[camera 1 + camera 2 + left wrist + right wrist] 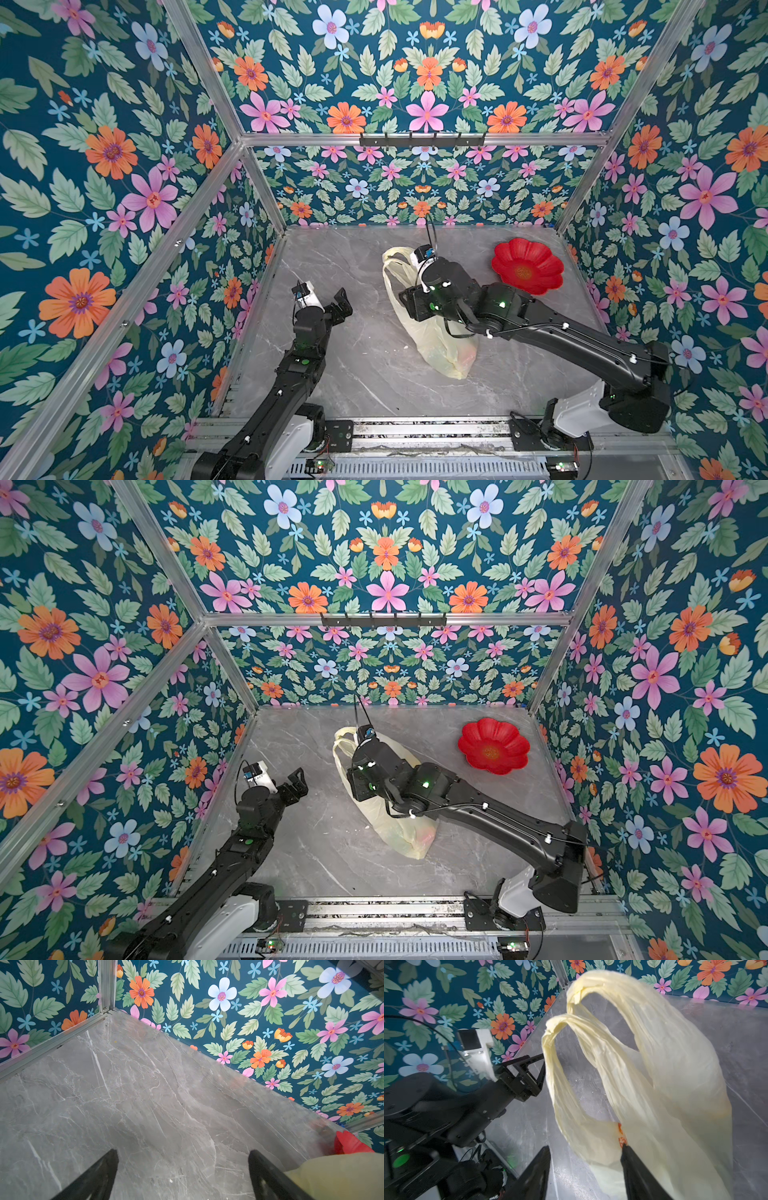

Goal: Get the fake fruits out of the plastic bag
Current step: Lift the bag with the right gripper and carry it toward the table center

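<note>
Where the grey, white-veined marble bench ends, floral paper walls rise on three sides, held in an aluminium frame. One black hook rail sits on the back crossbar.

There is one bag, one red flower-shaped plate and two arms. The bag lies mid-bench, running from the near side toward the back. Its two handles point to the back, and the right arm crosses over its middle. The plate sits in the back right corner, apart from the bag. Red and green tints show through the film at the bag's swollen near end. I cannot tell whether they are fruits or prints, so I cannot count any fruits.

The left pincer is spread wide and holds nothing. It hangs over bare bench to the left of the bag, and in the right wrist view its tips stand just beside a handle loop.

The right pincer shows at the left of its wrist in both top views. In its own wrist view the jaws stand apart rather than pressed together. The bag's film lies between them, one fingertip rests against it at an orange print, and the other fingertip looks clear of it.
</note>
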